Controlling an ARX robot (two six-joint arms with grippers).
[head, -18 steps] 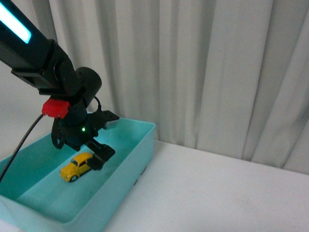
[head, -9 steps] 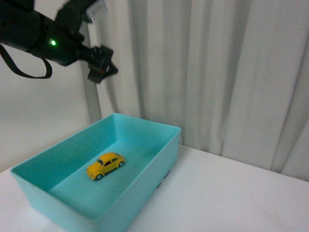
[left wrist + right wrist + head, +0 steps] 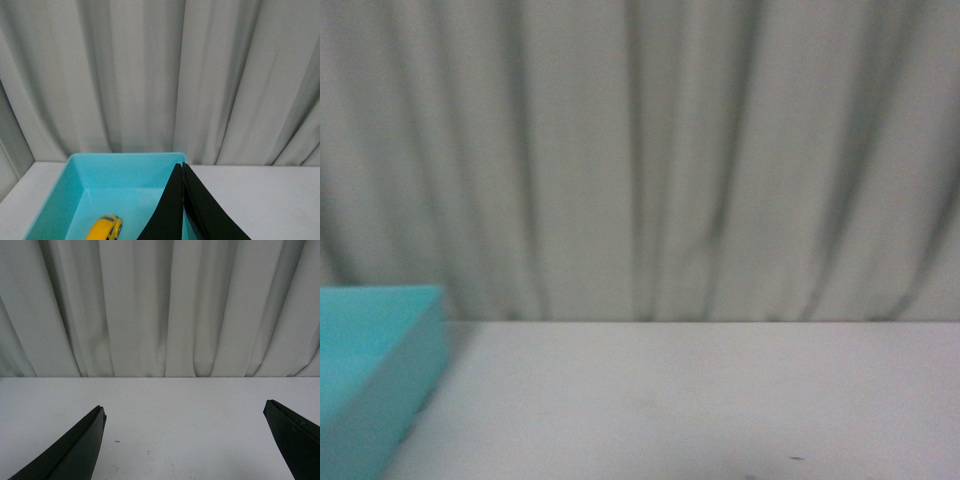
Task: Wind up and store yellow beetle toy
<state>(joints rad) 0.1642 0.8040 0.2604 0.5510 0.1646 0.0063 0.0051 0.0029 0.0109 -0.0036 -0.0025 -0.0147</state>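
Note:
The yellow beetle toy lies on the floor of the turquoise bin, seen in the left wrist view. My left gripper hangs above the bin's near-right part, shut with nothing between its black fingers, well apart from the toy. Over bare white table my right gripper stands open and holds nothing. The front view is blurred; it shows only a corner of the turquoise bin at the lower left, with no arm and no toy in sight.
A white table runs to a pale pleated curtain close behind it. The bin stands at the table's left side, near the curtain.
The front camera's view has swung right: the bin slid to the lower left edge, and the toy and left arm have left that view. The picture is now blurred.

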